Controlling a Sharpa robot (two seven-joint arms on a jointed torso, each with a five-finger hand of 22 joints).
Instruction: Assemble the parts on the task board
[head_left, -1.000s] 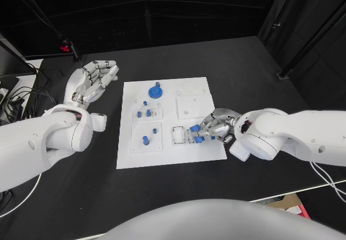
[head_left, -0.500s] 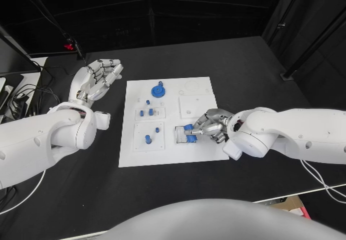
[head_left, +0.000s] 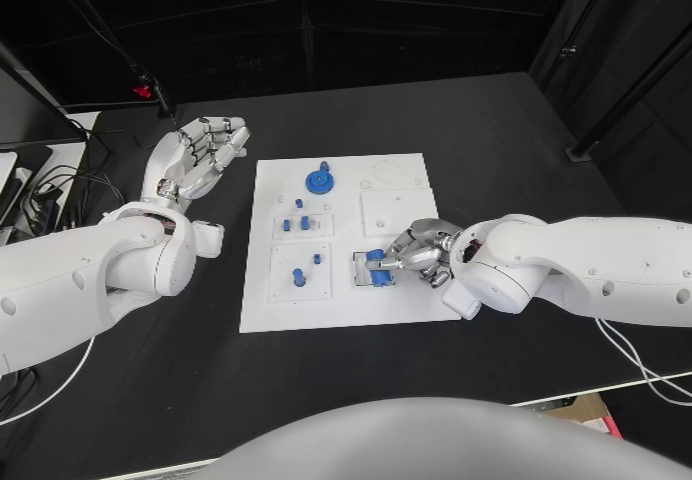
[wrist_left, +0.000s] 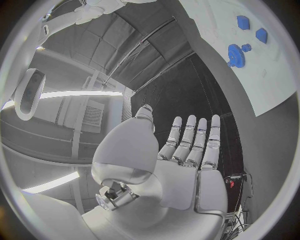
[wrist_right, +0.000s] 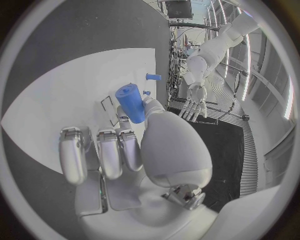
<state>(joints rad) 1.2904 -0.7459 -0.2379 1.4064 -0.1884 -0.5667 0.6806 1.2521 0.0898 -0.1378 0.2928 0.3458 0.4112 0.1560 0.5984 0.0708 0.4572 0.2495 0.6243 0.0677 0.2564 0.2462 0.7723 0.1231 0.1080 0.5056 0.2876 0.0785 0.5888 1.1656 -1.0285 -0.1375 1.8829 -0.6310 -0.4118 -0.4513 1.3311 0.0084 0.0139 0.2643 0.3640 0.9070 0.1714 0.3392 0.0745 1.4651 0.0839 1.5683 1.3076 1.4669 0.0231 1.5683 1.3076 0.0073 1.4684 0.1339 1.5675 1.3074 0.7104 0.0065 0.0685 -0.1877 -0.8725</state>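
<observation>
**Right hand pinches a blue part over the board**

Nearest, the right hand (head_left: 415, 252) pinches a blue cylindrical part (wrist_right: 130, 102) between thumb and fingers, just above the task board (head_left: 418, 295) at its near right. Farther back sits a blue gear (head_left: 317, 182). The left hand (head_left: 199, 155) hovers beside the board, fingers straight, held together, holding nothing.

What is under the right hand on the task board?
The right hand holds a blue part over a small recessed module near the task board's right edge. No separate blue pieces show in that module; the fingers cover whatever lies beneath them.
</observation>
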